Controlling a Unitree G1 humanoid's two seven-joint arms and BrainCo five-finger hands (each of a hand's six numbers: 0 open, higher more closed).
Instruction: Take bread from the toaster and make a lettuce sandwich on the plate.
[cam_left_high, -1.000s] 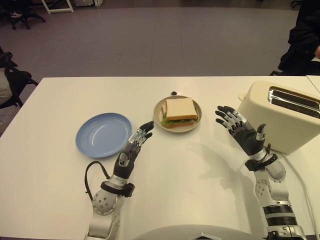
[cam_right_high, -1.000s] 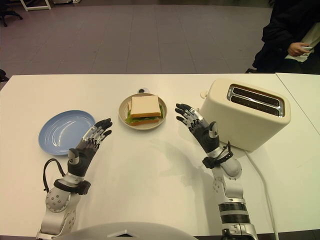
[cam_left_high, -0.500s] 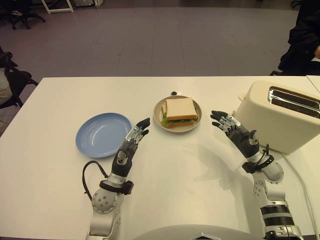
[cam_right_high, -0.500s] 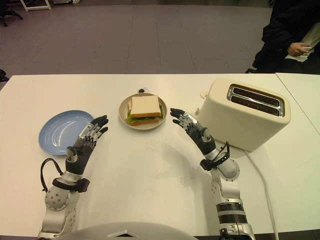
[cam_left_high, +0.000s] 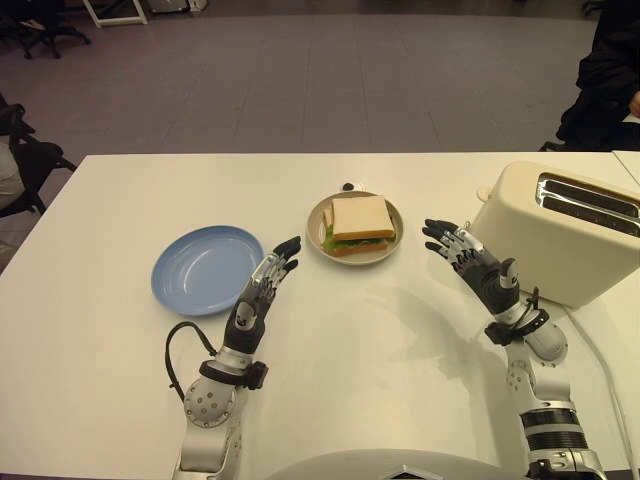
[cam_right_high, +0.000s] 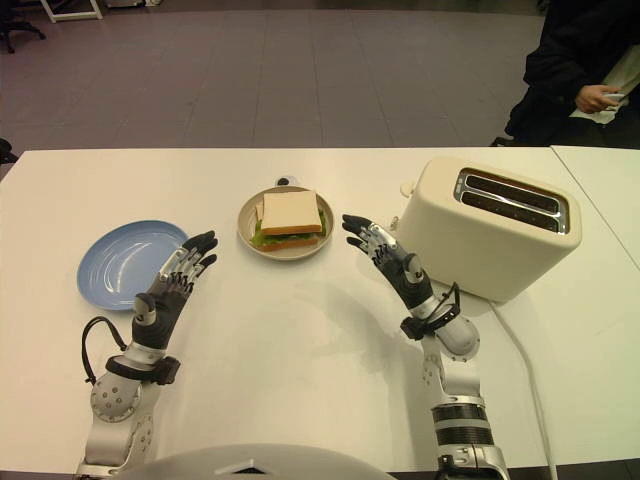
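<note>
White-bread lettuce sandwich on round beige plate, lying beyond and between the hands. Left hand and right hand: fingers spread, empty.

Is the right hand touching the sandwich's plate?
Apart. The left eye view shows bare table between the right hand and the plate.

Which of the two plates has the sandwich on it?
The small beige plate at the middle of the table: the sandwich sits on it. The blue plate to its left, near the left hand, holds nothing.
</note>
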